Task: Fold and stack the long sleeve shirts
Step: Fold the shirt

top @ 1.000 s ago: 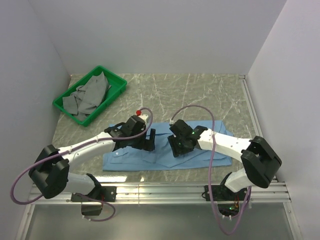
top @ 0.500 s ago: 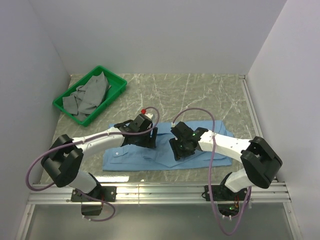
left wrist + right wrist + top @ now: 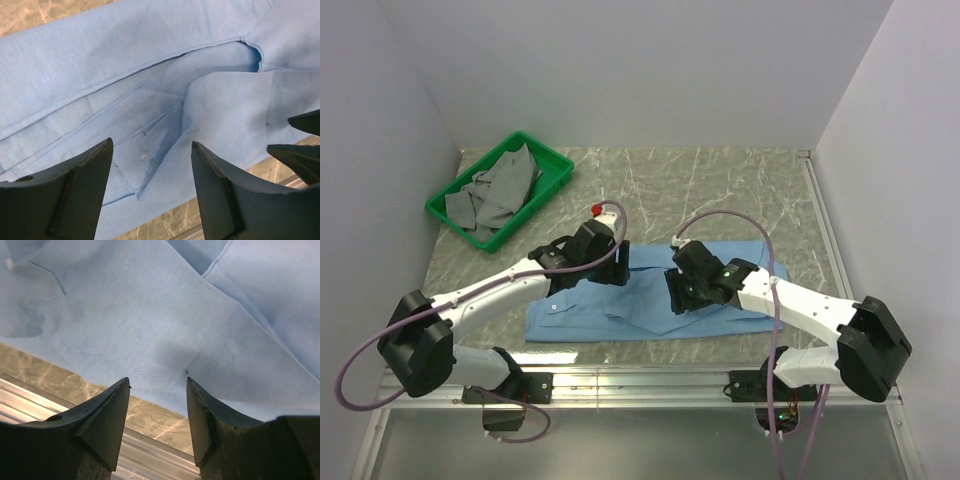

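Blue shirt (image 3: 570, 318) beneath left gripper (image 3: 151, 144) and right gripper (image 3: 158, 381), jaws apart

I've got the long sleeve shirt (image 3: 575, 318) lying flat across the near middle of the table (image 3: 720, 190), just behind the rail (image 3: 640, 378) at the front edge, with my left gripper (image 3: 619, 271) and right gripper (image 3: 679, 298) over it on either side of its centre, and the tray (image 3: 553, 161) sitting well back on the left with crumpled cloths (image 3: 505, 190) in it.

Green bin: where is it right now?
Top view: the green bin sits at the table's far left corner by the left wall, holding grey clothes, beyond and left of the blue shirt.
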Controlling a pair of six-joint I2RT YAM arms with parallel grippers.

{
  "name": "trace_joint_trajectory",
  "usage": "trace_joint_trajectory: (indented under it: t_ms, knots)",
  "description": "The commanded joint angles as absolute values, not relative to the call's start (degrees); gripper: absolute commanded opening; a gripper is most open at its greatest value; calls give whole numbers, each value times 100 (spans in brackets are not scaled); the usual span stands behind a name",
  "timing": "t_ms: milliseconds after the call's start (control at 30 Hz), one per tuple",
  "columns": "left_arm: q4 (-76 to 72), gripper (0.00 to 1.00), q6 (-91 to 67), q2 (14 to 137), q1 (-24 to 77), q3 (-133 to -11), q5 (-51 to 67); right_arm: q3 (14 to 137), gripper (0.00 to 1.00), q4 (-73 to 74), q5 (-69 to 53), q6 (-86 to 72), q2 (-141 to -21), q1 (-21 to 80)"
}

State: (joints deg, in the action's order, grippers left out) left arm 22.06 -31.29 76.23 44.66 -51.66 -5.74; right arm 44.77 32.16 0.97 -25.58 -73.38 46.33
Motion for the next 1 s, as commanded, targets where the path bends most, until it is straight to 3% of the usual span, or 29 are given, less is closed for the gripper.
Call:
trace_joint_trajectory:
  t_ms: [0, 333, 967]
  knots:
    - [2250, 69, -3208, 7751, 4421, -5080, -765, 4561, 56, 3199, 404, -2637, -6997, 4605]
    - [2417, 52, -3015, 8780, 4456, -5563, -519, 4649, 58, 3287, 641, -2751, -6452, 4597]
    - [2584, 52, -3006, 9466, 4904, -5871, -439, 4649, 58, 3349, 835, -2707, -6293, 4526]
